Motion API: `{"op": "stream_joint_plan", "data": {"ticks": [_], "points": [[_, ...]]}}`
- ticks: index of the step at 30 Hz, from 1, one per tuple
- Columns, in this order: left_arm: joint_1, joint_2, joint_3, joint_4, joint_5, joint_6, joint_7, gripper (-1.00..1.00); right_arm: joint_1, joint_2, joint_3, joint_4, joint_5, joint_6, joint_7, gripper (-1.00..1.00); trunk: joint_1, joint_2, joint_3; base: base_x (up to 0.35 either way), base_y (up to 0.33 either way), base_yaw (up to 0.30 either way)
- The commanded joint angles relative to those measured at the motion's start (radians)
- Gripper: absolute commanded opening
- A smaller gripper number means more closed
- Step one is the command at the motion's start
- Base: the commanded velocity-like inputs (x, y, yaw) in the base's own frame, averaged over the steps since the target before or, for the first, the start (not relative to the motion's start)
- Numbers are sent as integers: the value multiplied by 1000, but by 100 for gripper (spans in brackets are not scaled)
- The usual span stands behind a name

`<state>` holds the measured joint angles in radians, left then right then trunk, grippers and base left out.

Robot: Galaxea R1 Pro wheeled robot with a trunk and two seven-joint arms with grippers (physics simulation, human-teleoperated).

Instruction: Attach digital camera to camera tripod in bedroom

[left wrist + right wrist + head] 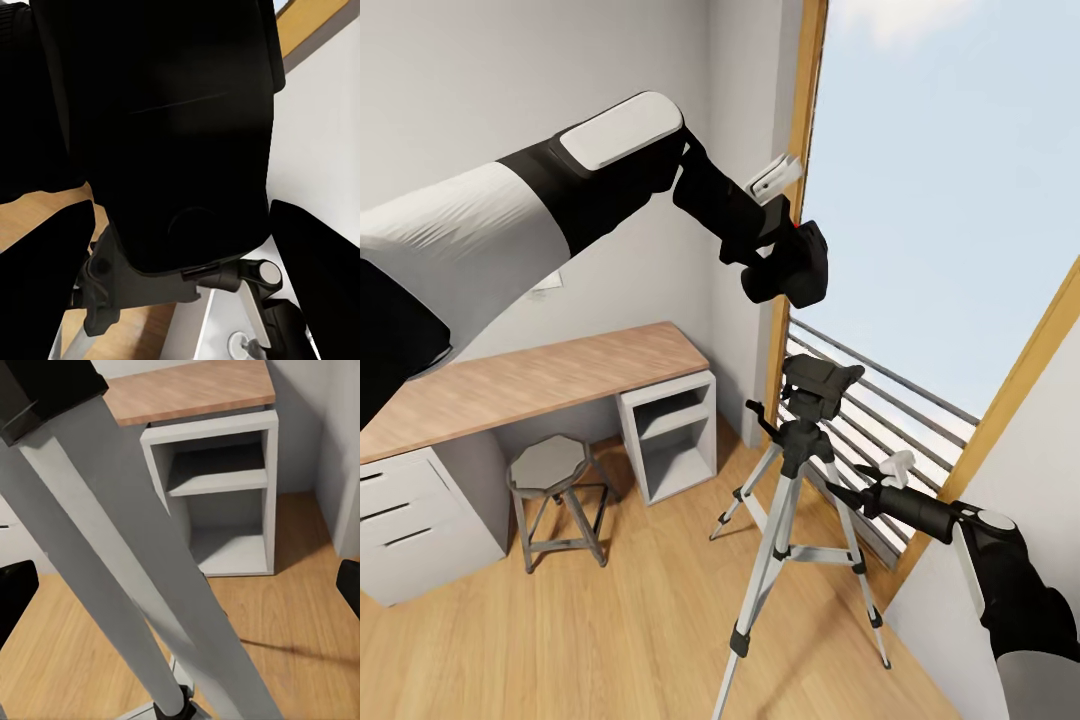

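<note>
From my head camera, my left gripper point(780, 262) is clamped on the digital camera point(800, 265), holding it up in the air above and to the left of the camera tripod point(800, 470), with a clear gap between the camera's underside and the tripod's black head. That is the relation that counts: the mount lies below and to the right of my left hand, so I judge the move is a shift over the tripod head, then a straight lowering along the tripod's upright axis, and the left arm is the one to make it. My right gripper point(870, 492) sits just beside the tripod's upper legs on the window side, and I cannot tell from here whether it is closed or loose. The stool point(555, 480) and desk point(540, 385) stand well apart from the tripod, out of the way; the window frame point(792, 200) is near the camera's far side, worth watching. Left wrist camera now: the camera body point(165, 127) blocks most of the view, my dark fingers point(41, 247) flank it, and the tripod head point(225, 274) peeks out beneath, near but not touching. Right wrist camera: silver tripod legs point(135, 577) run close across the picture, with the desk's open shelf point(221, 495) beyond.
</note>
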<state>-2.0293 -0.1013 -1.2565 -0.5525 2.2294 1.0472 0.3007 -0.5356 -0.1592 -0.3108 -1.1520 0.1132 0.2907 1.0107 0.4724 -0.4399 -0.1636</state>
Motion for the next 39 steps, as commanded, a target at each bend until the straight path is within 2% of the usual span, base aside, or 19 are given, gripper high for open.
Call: {"op": "stream_joint_plan", "data": {"ticks": [1, 18, 25, 33, 39], "points": [[-2, 0, -3, 0, 12, 0, 6, -100, 1, 1, -2, -2, 5, 8, 6, 100, 1, -2, -2, 0, 0, 0], [-4, -2, 2, 0, 12, 0, 6, -100, 11, 1, -1, 0, 5, 9, 7, 100, 1, -2, -2, 0, 0, 0], [-4, -3, 3, 0, 12, 0, 6, -100, 9, 0, 3, 29, 9, 10, 2, 100, 1, -2, -2, 0, 0, 0], [-7, -5, 3, 0, 12, 0, 6, -100, 1, 2, -2, 68, 67, 3, -3, 100, 1, -2, -2, 0, 0, 0], [-9, -6, 3, 1, 12, 0, 6, -100, -1, 4, 0, 74, 87, -11, -9, 100, 1, -2, -2, 0, 0, 0]]}}
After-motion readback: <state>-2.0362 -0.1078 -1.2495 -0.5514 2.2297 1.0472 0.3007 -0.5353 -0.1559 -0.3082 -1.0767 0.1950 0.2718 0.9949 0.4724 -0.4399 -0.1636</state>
